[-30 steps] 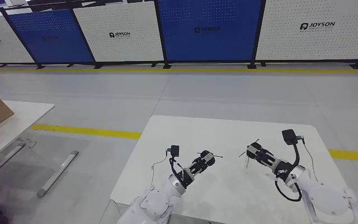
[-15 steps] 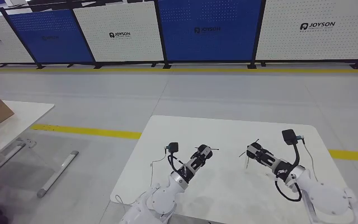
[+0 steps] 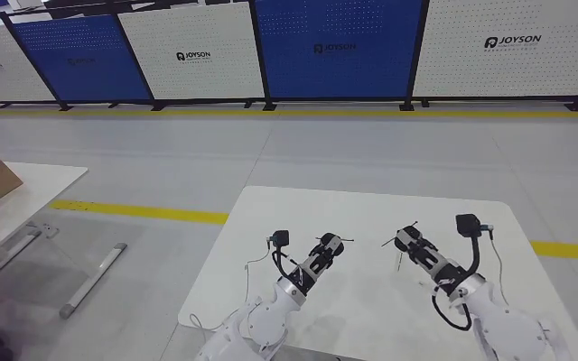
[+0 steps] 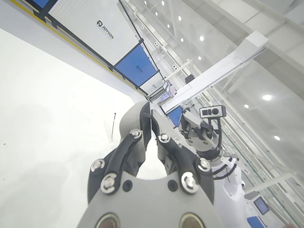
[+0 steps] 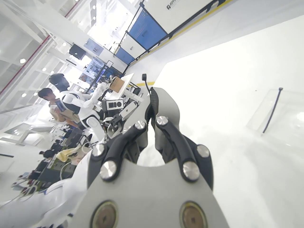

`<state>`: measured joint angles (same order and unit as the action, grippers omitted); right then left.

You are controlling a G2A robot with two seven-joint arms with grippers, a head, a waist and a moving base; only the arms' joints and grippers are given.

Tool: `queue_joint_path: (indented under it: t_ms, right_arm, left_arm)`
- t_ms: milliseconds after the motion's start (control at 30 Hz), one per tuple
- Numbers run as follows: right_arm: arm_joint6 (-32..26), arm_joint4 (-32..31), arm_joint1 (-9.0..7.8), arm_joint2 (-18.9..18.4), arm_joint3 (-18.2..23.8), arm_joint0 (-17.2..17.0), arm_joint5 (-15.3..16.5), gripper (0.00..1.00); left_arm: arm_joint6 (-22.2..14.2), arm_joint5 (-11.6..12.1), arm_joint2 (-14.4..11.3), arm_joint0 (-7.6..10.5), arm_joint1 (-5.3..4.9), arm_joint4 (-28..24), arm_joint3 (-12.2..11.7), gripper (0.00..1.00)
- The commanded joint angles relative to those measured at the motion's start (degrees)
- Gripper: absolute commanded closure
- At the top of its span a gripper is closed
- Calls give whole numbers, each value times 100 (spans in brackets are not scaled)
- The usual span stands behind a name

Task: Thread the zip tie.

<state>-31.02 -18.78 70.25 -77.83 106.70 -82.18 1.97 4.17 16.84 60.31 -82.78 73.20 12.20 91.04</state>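
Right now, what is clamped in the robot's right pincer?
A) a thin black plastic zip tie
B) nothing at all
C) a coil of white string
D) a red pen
A: the right pincer is shut on a thin black plastic zip tie, whose small square head pokes out past the closed fingertips.

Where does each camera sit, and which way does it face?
Top: overhead, looking down at the table; left gripper and right gripper show, each gripping a tie.
Left wrist: behind the left gripper, facing table, ceiling and right gripper.
Right wrist: behind the right gripper and its tie, facing table and hall.
Both wrist views share the loose tie.
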Motion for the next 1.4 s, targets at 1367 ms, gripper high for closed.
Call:
queue_joint_path:
  t_ms: [1367]
  right_arm:
    - [2446,-1668,264,1473,-529,165,-330,100]
  left_arm:
    - [0,0,0,0,0,0,0,100]
